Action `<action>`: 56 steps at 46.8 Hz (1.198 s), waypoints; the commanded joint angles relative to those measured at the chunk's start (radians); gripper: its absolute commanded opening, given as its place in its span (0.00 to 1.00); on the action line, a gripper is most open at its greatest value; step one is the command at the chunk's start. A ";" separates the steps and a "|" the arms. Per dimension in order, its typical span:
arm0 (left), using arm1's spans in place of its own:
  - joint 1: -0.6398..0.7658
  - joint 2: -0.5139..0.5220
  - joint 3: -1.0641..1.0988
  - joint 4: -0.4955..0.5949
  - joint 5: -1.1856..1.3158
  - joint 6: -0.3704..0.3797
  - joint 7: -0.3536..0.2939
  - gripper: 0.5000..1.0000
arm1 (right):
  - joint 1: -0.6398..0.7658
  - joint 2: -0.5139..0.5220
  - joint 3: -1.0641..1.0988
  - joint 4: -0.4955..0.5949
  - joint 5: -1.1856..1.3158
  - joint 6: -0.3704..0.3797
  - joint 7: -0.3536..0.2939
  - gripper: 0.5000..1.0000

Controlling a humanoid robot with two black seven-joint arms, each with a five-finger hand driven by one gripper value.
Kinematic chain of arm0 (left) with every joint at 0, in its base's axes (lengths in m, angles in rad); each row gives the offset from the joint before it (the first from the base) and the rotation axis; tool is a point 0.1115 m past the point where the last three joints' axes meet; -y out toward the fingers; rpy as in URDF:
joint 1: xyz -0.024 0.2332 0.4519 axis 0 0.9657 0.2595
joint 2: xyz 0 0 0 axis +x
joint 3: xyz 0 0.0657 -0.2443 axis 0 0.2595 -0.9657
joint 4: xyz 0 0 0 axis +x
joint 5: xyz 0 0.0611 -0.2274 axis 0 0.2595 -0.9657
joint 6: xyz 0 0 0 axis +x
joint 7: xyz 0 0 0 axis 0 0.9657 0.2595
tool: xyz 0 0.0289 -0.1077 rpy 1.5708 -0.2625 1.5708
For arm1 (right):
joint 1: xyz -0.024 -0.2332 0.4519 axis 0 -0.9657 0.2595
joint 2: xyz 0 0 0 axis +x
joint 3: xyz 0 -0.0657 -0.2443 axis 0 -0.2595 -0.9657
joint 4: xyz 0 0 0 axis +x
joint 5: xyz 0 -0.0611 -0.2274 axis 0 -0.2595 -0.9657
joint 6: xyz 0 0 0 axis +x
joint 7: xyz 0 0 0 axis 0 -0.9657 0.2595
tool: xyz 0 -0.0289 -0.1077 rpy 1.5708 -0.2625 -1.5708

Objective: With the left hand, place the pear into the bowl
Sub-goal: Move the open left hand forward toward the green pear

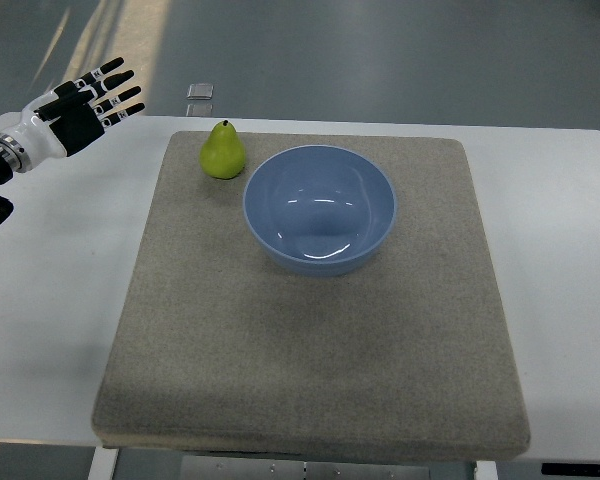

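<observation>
A green pear (223,152) stands upright on the grey mat, just left of the light blue bowl (320,207) and close to its rim. The bowl is empty. My left hand (92,102) comes in from the upper left, above the table's far left corner, well left of the pear. Its fingers are spread and hold nothing. The right hand does not show.
A grey mat (310,340) covers most of the white table (60,300). A small pale square object (201,91) lies on the floor beyond the table's far edge.
</observation>
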 commanded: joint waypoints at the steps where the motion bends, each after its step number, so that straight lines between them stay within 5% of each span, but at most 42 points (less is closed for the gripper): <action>1: 0.005 -0.001 0.001 -0.001 0.000 0.000 0.001 0.99 | 0.000 0.000 0.000 0.000 0.000 0.000 0.000 0.85; 44: -0.092 0.000 0.017 0.010 0.116 0.000 -0.024 0.99 | 0.000 0.000 0.000 0.000 0.000 0.000 0.000 0.85; 56: -0.152 -0.001 0.018 -0.001 0.474 0.000 -0.165 0.98 | 0.000 0.000 0.000 0.000 0.000 0.000 0.000 0.85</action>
